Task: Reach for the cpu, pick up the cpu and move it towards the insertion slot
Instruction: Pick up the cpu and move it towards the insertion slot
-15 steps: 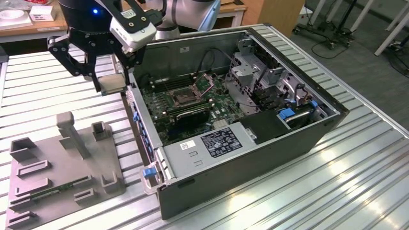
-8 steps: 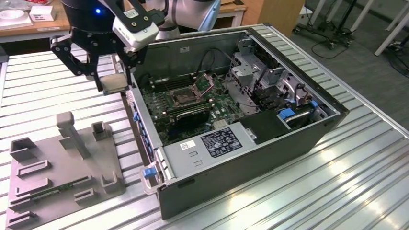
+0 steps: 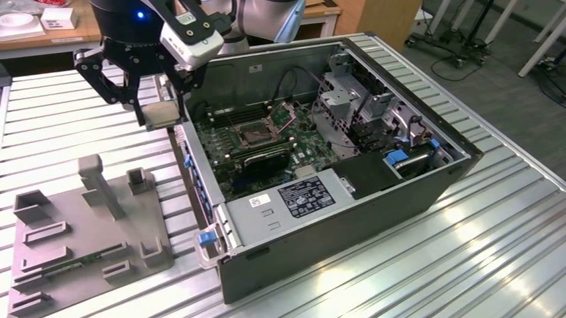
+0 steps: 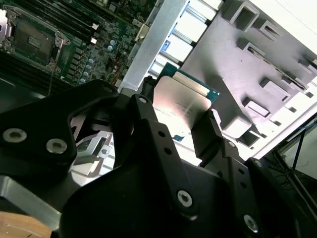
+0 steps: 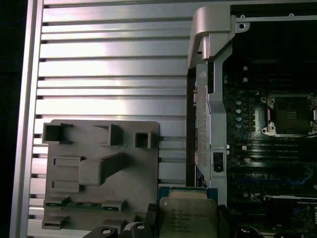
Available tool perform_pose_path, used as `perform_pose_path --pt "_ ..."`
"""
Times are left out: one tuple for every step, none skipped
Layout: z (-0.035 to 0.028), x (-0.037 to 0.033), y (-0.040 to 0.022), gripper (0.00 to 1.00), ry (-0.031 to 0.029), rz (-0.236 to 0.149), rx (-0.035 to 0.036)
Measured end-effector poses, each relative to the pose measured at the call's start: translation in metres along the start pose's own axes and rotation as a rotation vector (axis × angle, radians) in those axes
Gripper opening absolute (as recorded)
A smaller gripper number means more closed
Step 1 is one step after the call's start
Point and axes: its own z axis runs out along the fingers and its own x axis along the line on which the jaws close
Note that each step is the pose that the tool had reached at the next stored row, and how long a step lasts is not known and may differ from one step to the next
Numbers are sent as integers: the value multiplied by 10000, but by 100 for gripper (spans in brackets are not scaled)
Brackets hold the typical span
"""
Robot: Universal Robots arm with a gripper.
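Outside, we see our gripper (image 3: pixel 159 114) clamped on the chip (image 3: pixel 164 114), carried in the air by the open computer case's (image 3: pixel 354 199) edge, between the grey tray (image 3: pixel 79 265) and the socket (image 3: pixel 258 136). Next, the second wrist view shows the chip (image 4: pixel 181 101) pinched by its edges, face clear. Lastly, the first wrist view shows the tray (image 5: pixel 99 198) keeping a green memory stick (image 5: pixel 74 203), and the socket (image 5: pixel 291 115) sitting open.

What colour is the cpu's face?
Pale silvery-beige metal, with a green edge behind it; the cpu shows best in the second wrist view.
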Motion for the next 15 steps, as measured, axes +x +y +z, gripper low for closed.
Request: perform_pose_path --pt "0 -4 0 55 0 1 0" --pt "0 -9 0 55 0 0 0" --pt "0 -13 0 55 0 0 0" --pt "0 -18 0 55 0 0 0" --pt "0 -22 0 55 0 0 0" --pt "0 -27 0 55 -1 0 -1" --pt "0 -31 0 55 0 0 0" --pt "0 -36 0 55 0 0 0" --pt "0 -40 0 55 -1 0 -1" --pt "0 -44 0 55 -1 0 -1" --pt "0 -48 0 55 0 0 0" --pt "0 -53 0 55 0 0 0" --pt "0 -57 0 55 0 0 0" --pt "0 -62 0 55 0 0 0" --pt "0 -66 0 55 0 0 -1"
